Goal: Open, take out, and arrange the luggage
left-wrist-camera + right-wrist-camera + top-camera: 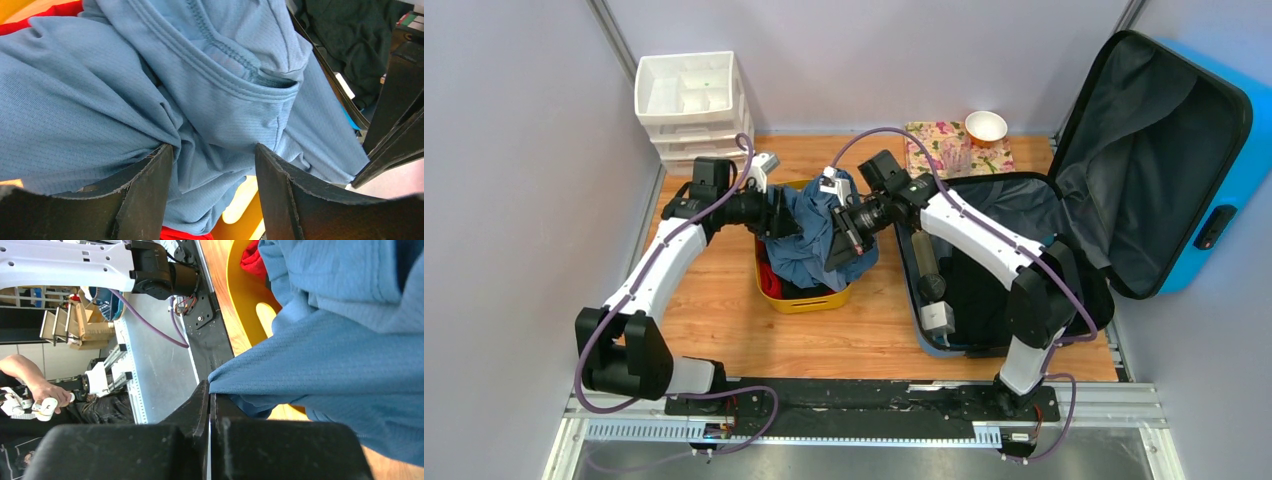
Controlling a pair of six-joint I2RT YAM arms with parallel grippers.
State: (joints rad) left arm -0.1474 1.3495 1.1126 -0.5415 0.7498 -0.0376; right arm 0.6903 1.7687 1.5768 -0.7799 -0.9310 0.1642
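The luggage point(1224, 140) sits at the right end of the wooden table point(714, 310), lying open. It has a glossy bright-blue hard shell, the lid is propped up at the right wall with slack dark grey lining facing me, and the base lies flat on the table. My right arm crosses the base, so I make out only dark folded cloth, a small white block point(937, 318) and a dark tube-like thing point(927, 258) in there; can't tell what they are. Just left of the luggage is the yellow tub point(809, 300), smooth plastic with rounded corners, mostly covered by a blue garment point(809, 240) draped over it. The garment is fine mesh knit, with a stitched double seam and a collar-like band in the left wrist view. Red cloth point(769, 278) peeks out under it inside the tub. The left gripper point(215, 167) has its flat black fingers point(145, 195) spread apart, with garment bunched in the gap and no pinch visible. The right gripper point(209, 390) is clamped tight, fingers flush together, with the garment's edge caught at the tips. From above, both grippers are over the fabric and their tips are in view. At back left is a white plastic drawer unit point(689, 100). At back centre is a floral mat point(944, 148) with a small bowl point(986, 127) at its corner.
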